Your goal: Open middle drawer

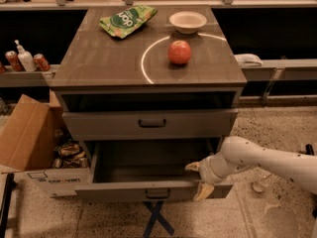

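Pincer (198, 179) spread open astride middle drawer (148, 171) front, drawer extended toward camera, long axis left-right

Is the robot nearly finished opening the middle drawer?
Nearly. Done: the wide grey-brown middle drawer with the small dark bar handle is pulled well out, showing its plain grey inside. In hand: the cream-coloured gripper sits at the drawer's right front corner. Left: perhaps a little more pull, then moving away. I cannot tell whether the drawer is fully out.
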### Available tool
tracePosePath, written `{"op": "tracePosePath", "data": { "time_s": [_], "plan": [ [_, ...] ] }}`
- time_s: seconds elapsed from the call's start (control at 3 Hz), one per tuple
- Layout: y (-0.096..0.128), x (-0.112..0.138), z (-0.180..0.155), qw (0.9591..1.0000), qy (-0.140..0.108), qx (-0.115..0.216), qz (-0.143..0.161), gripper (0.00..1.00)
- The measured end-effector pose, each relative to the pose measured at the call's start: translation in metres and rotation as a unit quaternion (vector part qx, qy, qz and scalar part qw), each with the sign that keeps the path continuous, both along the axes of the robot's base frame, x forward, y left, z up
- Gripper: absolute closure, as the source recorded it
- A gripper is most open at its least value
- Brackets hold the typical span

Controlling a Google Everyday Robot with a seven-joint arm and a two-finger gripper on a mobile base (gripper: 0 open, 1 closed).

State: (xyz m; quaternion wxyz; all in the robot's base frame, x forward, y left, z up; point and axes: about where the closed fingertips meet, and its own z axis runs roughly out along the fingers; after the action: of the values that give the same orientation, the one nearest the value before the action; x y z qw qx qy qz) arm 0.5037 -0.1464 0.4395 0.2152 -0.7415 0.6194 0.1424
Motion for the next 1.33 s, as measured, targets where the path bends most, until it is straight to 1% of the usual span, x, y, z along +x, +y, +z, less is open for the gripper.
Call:
{"op": "tracePosePath", "data": {
  "time_s": [0.33, 0.67, 1.0, 1.33],
  "plan": [
    [0.003, -0.014, -0.014, 0.9997, 0.02, -0.013, 0.011, 0.0],
    [0.001, -0.035, -0.036, 0.9981, 0.055, -0.021, 0.019, 0.18],
    [-0.002, -0.049, -0.041, 0.9972, 0.067, -0.026, 0.023, 0.49],
    [-0.002, -0.049, -0.04, 0.9972, 0.067, -0.026, 0.023, 0.73]
  ]
}}
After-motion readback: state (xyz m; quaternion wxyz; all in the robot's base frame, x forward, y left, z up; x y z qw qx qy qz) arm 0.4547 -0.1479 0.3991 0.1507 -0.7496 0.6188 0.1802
